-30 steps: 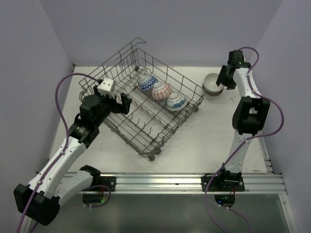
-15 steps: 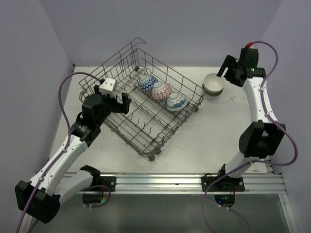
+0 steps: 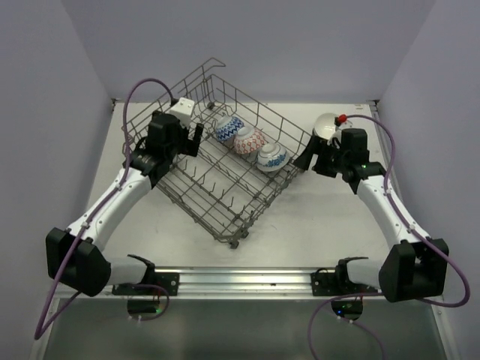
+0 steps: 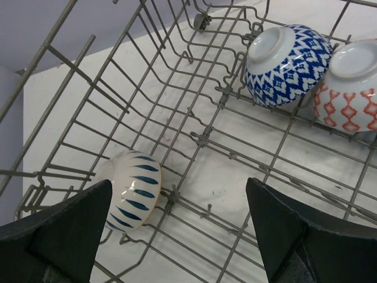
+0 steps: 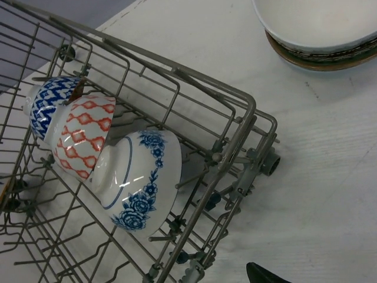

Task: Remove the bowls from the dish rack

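dish rack sits askew on the white table with four bowls inside. three lie on their sides in a touching row along its far-right side: a blue zigzag bowl, a red-patterned bowl and a blue floral bowl. the blue-dashed bowl rests against the wires in the left corner. the left gripper hangs over the rack floor, fingers spread wide, one just beside that bowl. outside the right corner, the right gripper hovers near the blue floral bowl, with the raised wire wall between them. its fingers are apart. behind it, a stack of bowls stands on the table.
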{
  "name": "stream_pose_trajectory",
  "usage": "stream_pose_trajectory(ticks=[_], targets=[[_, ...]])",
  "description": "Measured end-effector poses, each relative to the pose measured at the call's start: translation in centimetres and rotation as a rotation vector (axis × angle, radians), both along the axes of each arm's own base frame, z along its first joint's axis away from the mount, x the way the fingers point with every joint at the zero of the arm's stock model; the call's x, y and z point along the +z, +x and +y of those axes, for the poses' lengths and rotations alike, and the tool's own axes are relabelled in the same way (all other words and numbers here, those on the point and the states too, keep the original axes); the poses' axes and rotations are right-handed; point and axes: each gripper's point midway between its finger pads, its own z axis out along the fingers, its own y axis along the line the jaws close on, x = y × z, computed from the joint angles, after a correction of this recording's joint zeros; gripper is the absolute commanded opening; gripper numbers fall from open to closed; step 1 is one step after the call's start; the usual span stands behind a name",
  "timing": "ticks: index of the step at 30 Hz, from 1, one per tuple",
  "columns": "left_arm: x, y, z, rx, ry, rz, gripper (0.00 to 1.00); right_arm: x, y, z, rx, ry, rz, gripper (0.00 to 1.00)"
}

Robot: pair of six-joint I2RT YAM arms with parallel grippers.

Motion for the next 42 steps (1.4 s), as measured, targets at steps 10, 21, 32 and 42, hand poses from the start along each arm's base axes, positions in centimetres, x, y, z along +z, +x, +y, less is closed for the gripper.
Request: stream_pose_trajectory(ticks=[10,21,32,42], targets=[[-3.2,2.4,4.9,0.082,0.149,0.148,1.00,1.1,-0.5,2.2,0.105,0.102,-0.070,0.82],[-8.0,2.6,6.8,0.042,0.277,0.278,1.00,1.9,-1.1,2.9,0.140,0.140,-0.100,0.82],[-11.0,3.2,7.4,0.018,0.329,0.327,1.00,1.9,-1.1,2.8,0.139,0.139,-0.099,0.82],[-12.3,3.2,7.8,0.015,0.329,0.354,0.98,1.8,-1.0,2.8,0.138,0.135,-0.098,0.82]])
